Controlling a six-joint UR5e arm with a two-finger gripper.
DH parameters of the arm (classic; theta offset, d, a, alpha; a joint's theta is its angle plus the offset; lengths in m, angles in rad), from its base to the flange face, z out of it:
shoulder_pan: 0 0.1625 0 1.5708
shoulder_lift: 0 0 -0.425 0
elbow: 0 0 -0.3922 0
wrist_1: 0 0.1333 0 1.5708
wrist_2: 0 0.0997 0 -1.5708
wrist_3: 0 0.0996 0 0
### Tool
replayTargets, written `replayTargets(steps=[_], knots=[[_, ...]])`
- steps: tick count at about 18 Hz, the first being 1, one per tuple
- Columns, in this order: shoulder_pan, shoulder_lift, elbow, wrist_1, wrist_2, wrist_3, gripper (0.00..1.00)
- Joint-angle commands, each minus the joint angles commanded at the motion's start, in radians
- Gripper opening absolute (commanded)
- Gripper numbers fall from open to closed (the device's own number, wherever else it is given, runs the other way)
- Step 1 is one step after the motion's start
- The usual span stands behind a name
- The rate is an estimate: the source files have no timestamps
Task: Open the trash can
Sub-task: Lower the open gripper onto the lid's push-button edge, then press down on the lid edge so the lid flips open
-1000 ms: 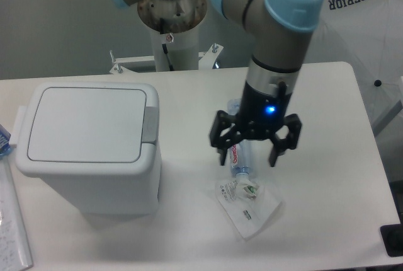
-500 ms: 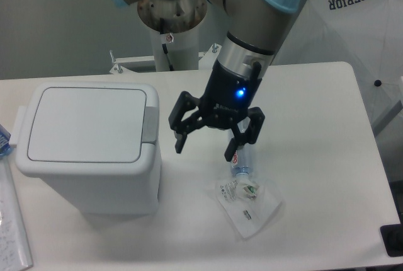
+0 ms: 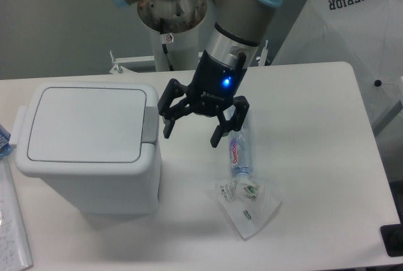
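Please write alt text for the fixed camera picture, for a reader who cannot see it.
A robot arm holds its open, empty claw above a white table, just right of a closed white trash can with a grey push tab. A plastic bottle and a clear packet lie on the table nearby.

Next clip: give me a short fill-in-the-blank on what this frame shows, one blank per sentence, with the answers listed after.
1. The lid of the trash can is ____.
2. The end effector hangs with its fingers ____ and nothing between them.
3. The grey tab sits on the bin's ____ edge as the camera sees it.
4. The plastic bottle lies on the ____, beside a clear bag.

Answers: closed; open; right; table
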Motion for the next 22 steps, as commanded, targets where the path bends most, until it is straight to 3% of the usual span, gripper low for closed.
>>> replayTargets(steps=[9, 22], knots=[[-0.005, 0.038, -0.060, 0.002, 0.002, 0.002, 1.00], [-0.008, 0.035, -0.071, 0.002, 0.005, -0.002, 1.00]])
